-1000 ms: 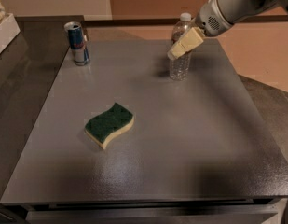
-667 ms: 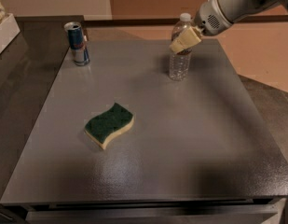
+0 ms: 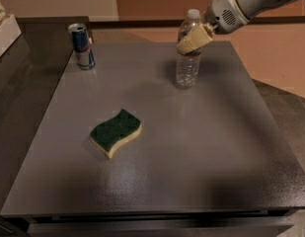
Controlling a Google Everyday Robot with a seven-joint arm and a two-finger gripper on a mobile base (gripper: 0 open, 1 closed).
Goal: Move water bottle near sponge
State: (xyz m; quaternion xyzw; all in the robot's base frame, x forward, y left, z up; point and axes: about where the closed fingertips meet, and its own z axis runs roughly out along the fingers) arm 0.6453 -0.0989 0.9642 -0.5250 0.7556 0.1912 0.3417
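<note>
The water bottle (image 3: 187, 65), clear ribbed plastic with a white cap, stands upright on the grey table (image 3: 201, 147) at the back, right of the middle. My gripper (image 3: 193, 38) reaches in from the upper right and sits in front of the bottle's shoulder, hiding part of its upper body. It touches the bottle. The sponge (image 3: 116, 131), dark green on top with a pale yellow base, lies flat left of the table's middle, well apart from the bottle, nearer the front.
A blue-and-silver drink can (image 3: 83, 46) stands at the back left of the table. A pale box (image 3: 5, 33) sits on the dark counter at the far left. The table's right edge drops to a tan floor (image 3: 275, 63).
My gripper has moved slightly up and to the left along the bottle, from its upper body to its shoulder. The bottle has moved slightly to the left; the sponge and can have not moved.
</note>
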